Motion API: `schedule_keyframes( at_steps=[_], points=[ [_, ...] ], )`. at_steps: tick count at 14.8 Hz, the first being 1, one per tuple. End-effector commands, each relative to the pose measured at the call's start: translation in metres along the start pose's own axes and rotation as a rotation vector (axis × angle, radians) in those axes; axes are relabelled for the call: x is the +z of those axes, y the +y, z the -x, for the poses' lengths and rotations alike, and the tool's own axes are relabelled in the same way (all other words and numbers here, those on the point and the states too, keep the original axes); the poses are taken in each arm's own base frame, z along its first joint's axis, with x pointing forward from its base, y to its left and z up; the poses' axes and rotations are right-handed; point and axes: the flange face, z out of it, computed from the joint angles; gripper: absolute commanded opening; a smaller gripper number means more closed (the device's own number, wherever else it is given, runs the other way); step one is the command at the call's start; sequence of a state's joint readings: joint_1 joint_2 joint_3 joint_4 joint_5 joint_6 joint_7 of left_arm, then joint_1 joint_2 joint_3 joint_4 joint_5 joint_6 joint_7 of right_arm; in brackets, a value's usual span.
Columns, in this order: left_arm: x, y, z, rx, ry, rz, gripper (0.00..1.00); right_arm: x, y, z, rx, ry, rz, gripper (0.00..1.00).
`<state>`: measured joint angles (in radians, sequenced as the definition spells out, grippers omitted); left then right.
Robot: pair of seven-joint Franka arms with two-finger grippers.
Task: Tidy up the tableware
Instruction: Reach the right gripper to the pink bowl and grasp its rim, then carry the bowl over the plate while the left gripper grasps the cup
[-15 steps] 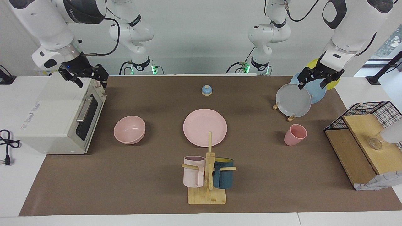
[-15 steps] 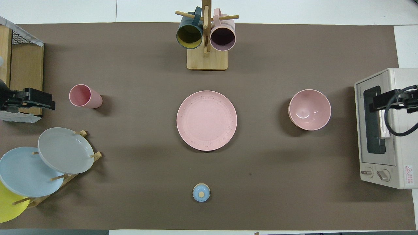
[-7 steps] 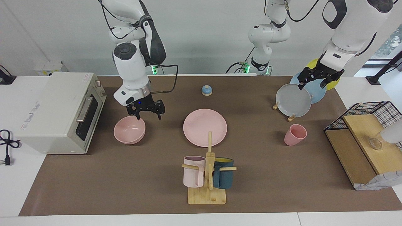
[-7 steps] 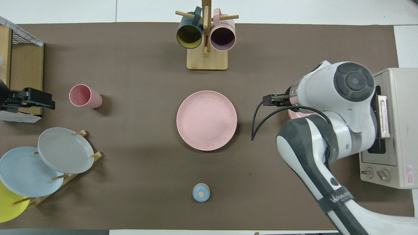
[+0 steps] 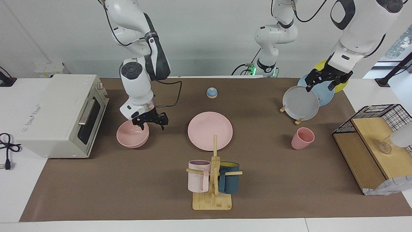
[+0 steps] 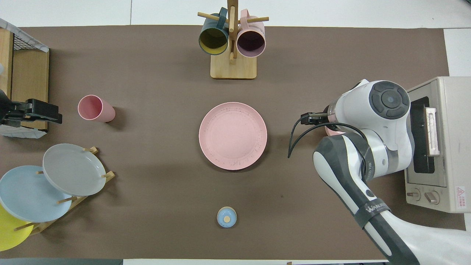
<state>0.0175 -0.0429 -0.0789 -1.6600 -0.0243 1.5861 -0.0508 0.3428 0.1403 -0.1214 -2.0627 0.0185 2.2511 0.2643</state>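
At the pink bowl (image 5: 132, 133), set on the worktop beside the toaster oven (image 5: 61, 114), the right end effector (image 5: 150, 121) is held spread astride the plate-side rim; the left end effector (image 5: 325, 80) waits over the plate rack.

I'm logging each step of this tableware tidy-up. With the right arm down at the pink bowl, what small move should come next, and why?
Probably a short descent, then closing on the rim. The right gripper sits open over the pink bowl at its edge toward the pink plate, one finger inside the rim and one outside, seemingly not yet gripping. The left gripper waits over the plate rack.
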Motion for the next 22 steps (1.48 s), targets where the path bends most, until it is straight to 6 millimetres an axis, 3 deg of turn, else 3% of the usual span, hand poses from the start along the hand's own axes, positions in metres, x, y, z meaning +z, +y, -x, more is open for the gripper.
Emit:
schedule_keyframes(
  at_steps=[1, 4, 7, 8, 10, 11, 15, 16, 17, 19, 21, 22],
  points=[
    [-0.005, -0.002, 0.003, 0.001, 0.018, -0.022, 1.00, 0.015, 0.009, 0.009, 0.002, -0.009, 0.009, 0.91],
    [-0.006, -0.002, 0.003, 0.001, 0.020, -0.022, 1.00, 0.047, 0.009, 0.010, -0.002, -0.029, 0.022, 0.81],
    [-0.004, -0.002, 0.003, 0.001, 0.017, -0.022, 1.00, 0.051, 0.013, 0.008, -0.054, -0.026, 0.074, 0.54],
    [-0.005, -0.001, 0.004, 0.002, 0.018, -0.022, 1.00, 0.052, 0.013, 0.008, -0.060, -0.028, 0.083, 0.44],
    [-0.005, -0.001, 0.003, 0.002, 0.018, -0.022, 1.00, 0.058, 0.015, 0.008, -0.067, -0.043, 0.099, 0.07],
    [-0.004, -0.001, 0.003, 0.002, 0.017, -0.022, 1.00, 0.054, 0.013, 0.005, -0.076, -0.037, 0.110, 0.00],
    [-0.004, 0.001, 0.000, 0.001, 0.041, -0.021, 1.00, 0.022, -0.005, -0.018, -0.066, -0.057, 0.127, 0.00],
    [0.001, 0.000, -0.002, -0.001, 0.044, -0.020, 1.00, 0.010, -0.015, -0.024, -0.060, -0.054, 0.129, 0.00],
    [0.008, -0.001, -0.008, -0.002, 0.047, -0.017, 1.00, -0.006, -0.045, -0.027, -0.069, -0.051, 0.129, 0.00],
    [0.041, -0.002, -0.031, -0.001, 0.036, -0.011, 1.00, -0.026, -0.109, -0.041, -0.010, -0.054, 0.150, 0.00],
    [0.075, -0.002, -0.054, -0.004, 0.027, -0.001, 1.00, -0.027, -0.180, -0.046, 0.069, -0.030, 0.155, 0.00],
    [0.091, 0.002, -0.065, -0.002, 0.027, 0.002, 1.00, -0.023, -0.191, -0.047, 0.087, -0.017, 0.158, 0.00]
  ],
)
